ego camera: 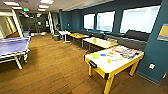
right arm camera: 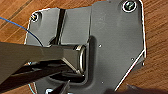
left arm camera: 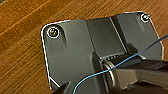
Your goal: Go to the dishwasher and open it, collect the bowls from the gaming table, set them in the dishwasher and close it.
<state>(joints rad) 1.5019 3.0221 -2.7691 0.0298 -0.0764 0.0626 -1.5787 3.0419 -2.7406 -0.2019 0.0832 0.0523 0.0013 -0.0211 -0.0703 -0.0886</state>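
And here's the gaming table [ego camera: 105, 68], white top and yellow sides, standing near the teal wall on the right of the room, with the robot looking down on it from across a stretch of wooden floor [ego camera: 50, 72]. The bowls [ego camera: 95, 55] are on that top, toward the near end: a lime green one stands out, a blue one [ego camera: 103, 54] just beside it, something yellow [ego camera: 109, 60] a little nearer the edge, and further along a jumble of colourful game boxes [ego camera: 126, 52]. So the collecting, by my reckoning, isn't finished; bowls are sitting out there untaken, and the loading and closing would then be ahead too. Whether the dishwasher has been opened I can't judge from here, no kitchen front in sight. How many bowls there are is hard to make out, the small colours run together among the boxes. To the left a blue table-tennis table [ego camera: 12, 46] is cut off by the edge, and plain tables [ego camera: 100, 42] line the windows behind. Both wrist cameras look down past dark robot hardware onto floorboards, and as for the claws, left or right, I cannot tell whether they're released or clenched.
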